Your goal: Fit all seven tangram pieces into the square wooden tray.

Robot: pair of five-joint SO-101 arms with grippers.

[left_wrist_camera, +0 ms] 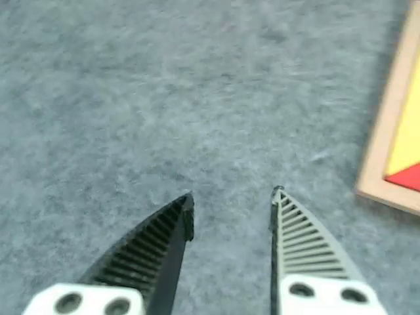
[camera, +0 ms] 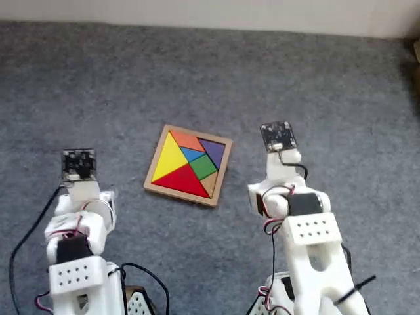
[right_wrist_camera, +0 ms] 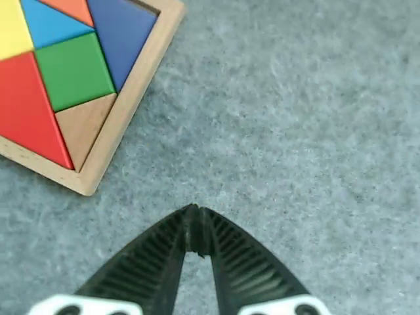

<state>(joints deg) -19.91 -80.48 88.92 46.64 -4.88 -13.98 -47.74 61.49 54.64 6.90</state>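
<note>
The square wooden tray [camera: 224, 164] lies on the grey carpet between the two arms, with coloured tangram pieces lying flat inside it: yellow [camera: 169, 159], red [camera: 182, 179], orange, blue, green [camera: 205, 167], purple and a wood-coloured triangle [right_wrist_camera: 85, 126]. My left gripper [left_wrist_camera: 231, 198] hovers over bare carpet to the tray's left, open and holding nothing; the tray's edge [left_wrist_camera: 387, 125] shows off to one side. My right gripper [right_wrist_camera: 195, 216] is shut over the carpet just off the tray's corner [right_wrist_camera: 88, 184], with nothing between its fingers.
Grey carpet covers the whole work area. A pale wall edge [camera: 262, 13] runs along the far side. Both arm bases [camera: 75, 275] stand at the near edge with cables trailing beside them.
</note>
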